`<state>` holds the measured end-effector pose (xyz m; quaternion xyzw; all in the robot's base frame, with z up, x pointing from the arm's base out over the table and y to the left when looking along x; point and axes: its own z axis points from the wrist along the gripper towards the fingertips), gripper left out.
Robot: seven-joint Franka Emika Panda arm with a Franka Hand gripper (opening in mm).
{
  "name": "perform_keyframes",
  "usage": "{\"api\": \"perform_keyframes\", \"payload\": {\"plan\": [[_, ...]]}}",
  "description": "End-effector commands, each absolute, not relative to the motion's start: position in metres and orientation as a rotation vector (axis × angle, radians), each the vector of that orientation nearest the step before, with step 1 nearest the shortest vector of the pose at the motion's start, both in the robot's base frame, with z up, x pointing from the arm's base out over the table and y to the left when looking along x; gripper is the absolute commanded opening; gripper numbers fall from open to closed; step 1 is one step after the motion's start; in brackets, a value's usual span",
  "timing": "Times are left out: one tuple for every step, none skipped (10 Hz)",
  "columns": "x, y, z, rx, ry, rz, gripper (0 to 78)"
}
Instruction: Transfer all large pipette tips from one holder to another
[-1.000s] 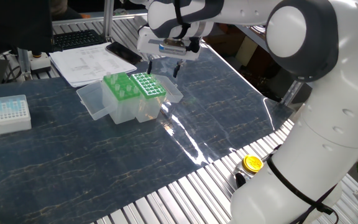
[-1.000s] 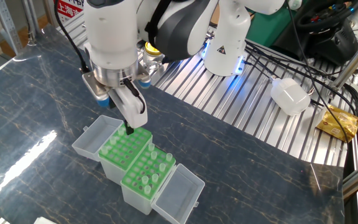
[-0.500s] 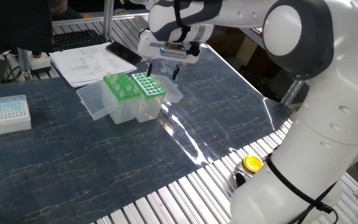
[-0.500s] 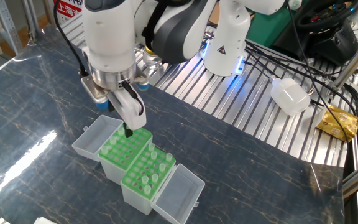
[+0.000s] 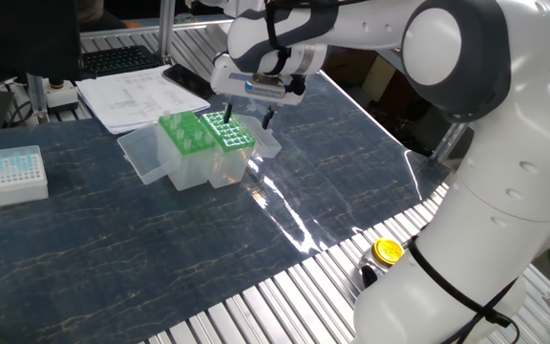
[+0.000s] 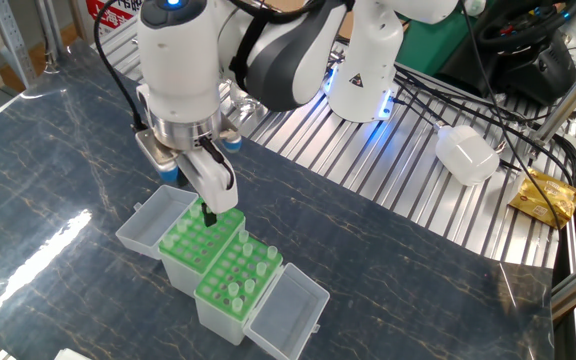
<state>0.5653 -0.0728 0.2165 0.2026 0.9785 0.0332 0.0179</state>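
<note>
No writing anywhere is sharp enough to read; a red-and-white sign at 11 o'clock behind the arm is cut off. The tool [image 6: 208,212] points straight down over the far green rack [image 6: 200,233], its dark fingers set wide apart; they pinch nothing. The long clear tips [image 6: 240,277] stand in the near green rack [image 6: 235,278], which touches the far one toward 5 o'clock. Clear lids [image 6: 155,222] hang open off both outer ends. The dark worktop [image 5: 160,248] lies open around them; a small white box [image 5: 9,175] sits well apart at 8 o'clock.
</note>
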Motion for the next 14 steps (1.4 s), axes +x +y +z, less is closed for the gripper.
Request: {"api": "perform_keyframes", "payload": {"plan": [[0.5665, -0.0741, 0.2075, 0.608, 3.026, 0.106, 77.4], [0.5664, -0.0732, 0.2053, 0.604, 3.026, 0.106, 77.4], [0.5664, -0.0728, 0.2037, 0.599, 3.027, 0.103, 77.4], [0.5665, -0.0729, 0.2035, 0.596, 3.029, 0.100, 77.4], [0.5667, -0.0730, 0.2031, 0.594, 3.029, 0.099, 77.4], [0.5668, -0.0729, 0.2028, 0.594, 3.028, 0.098, 77.4], [0.5668, -0.0730, 0.2028, 0.608, 3.026, 0.101, 77.4], [0.5669, -0.0730, 0.2026, 0.610, 3.025, 0.101, 77.4], [0.5669, -0.0730, 0.2026, 0.610, 3.025, 0.101, 77.4], [0.5669, -0.0730, 0.2026, 0.610, 3.025, 0.101, 1.1], [0.5669, -0.0730, 0.2026, 0.610, 3.025, 0.101, 1.1], [0.5669, -0.0730, 0.2026, 0.610, 3.025, 0.101, 1.1], [0.5669, -0.0730, 0.2026, 0.610, 3.025, 0.101, 1.1], [0.5669, -0.0730, 0.2026, 0.610, 3.025, 0.101, 1.1]]}}
